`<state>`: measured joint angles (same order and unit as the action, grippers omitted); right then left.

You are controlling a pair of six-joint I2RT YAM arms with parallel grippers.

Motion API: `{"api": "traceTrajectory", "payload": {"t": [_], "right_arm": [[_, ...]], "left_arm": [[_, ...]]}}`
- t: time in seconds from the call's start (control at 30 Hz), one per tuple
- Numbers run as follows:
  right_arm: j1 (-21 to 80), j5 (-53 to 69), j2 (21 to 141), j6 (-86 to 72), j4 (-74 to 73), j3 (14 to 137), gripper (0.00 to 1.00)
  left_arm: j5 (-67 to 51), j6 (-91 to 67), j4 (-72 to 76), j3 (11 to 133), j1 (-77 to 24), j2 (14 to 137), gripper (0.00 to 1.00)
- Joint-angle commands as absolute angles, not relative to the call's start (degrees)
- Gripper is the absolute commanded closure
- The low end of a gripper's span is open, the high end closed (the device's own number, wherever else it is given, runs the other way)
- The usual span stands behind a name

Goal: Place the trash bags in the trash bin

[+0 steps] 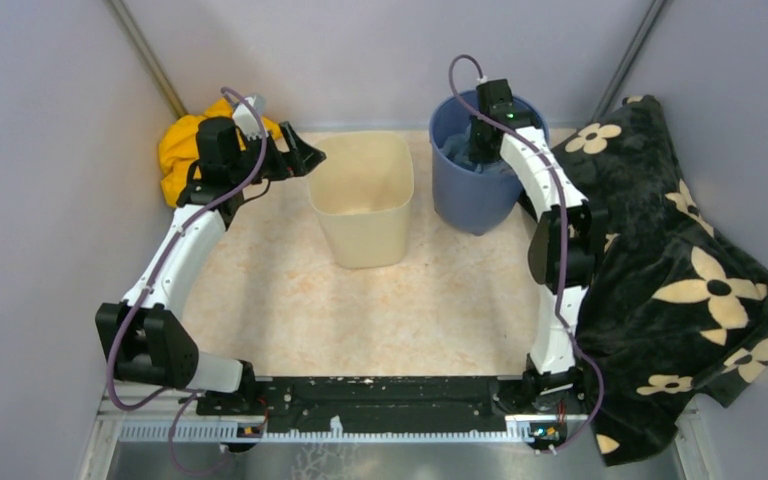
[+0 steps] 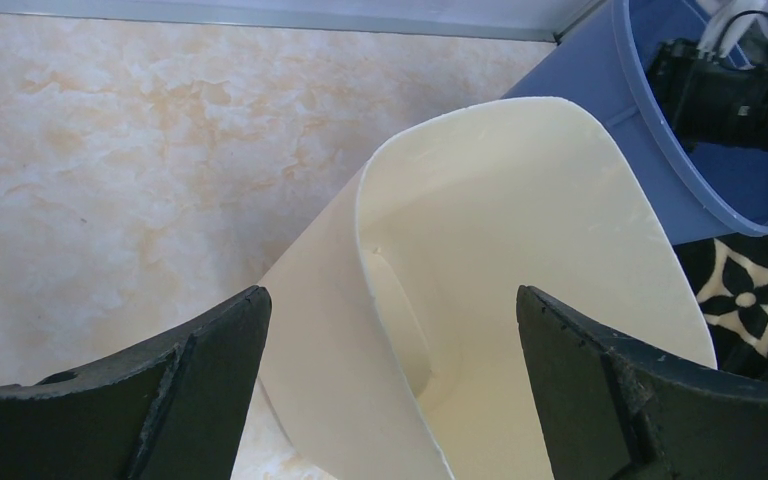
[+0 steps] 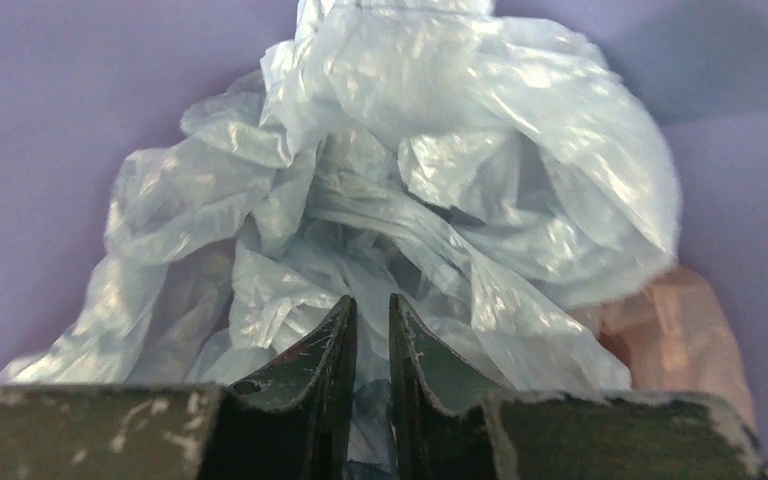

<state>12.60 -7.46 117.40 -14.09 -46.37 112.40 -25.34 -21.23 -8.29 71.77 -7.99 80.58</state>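
Inside the blue bucket, at the back of the table, just right of centre: the right gripper, reaching down past the rim. Jaws drawn nearly together, only a narrow slit between them, and beyond that slit a fold of pale-blue film, the trash bags not pinched. Bags bunched in a crinkled, translucent heap just ahead of the tips, pressed against both of them and filling most of the wrist view. To the right of the heap, a pinkish patch, too blurred to name.

Just left of the bucket, close beside it: the trash bin, cream, upright, with a rounded-square rim. Bags wholly down in the bucket, apart from the bin.

By the bin's far left corner, the left gripper — spread wide, holding nothing, aimed across the bin's open mouth in its own wrist view. Contact with the rim: cannot tell.

Behind that arm, in the far left corner, a yellow cloth, crumpled against the wall. Along the right side of the table, a black blanket with cream flowers — draped over the edge, right next to the right arm.
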Motion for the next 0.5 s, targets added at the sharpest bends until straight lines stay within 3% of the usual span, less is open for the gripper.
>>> {"api": "traceTrajectory", "payload": {"t": [0.0,0.47], "right_arm": [[12.4,-8.6,107.0,-13.9,-43.1,112.5,0.82],[12.5,-8.0,97.1,-13.8,-40.7,112.1,0.87]], "left_arm": [[-24.3,-22.3,-7.5,72.1,-7.7,79.4,0.01],[-23.7,-23.3,-7.2,69.0,-7.7,75.0,0.01]]}}
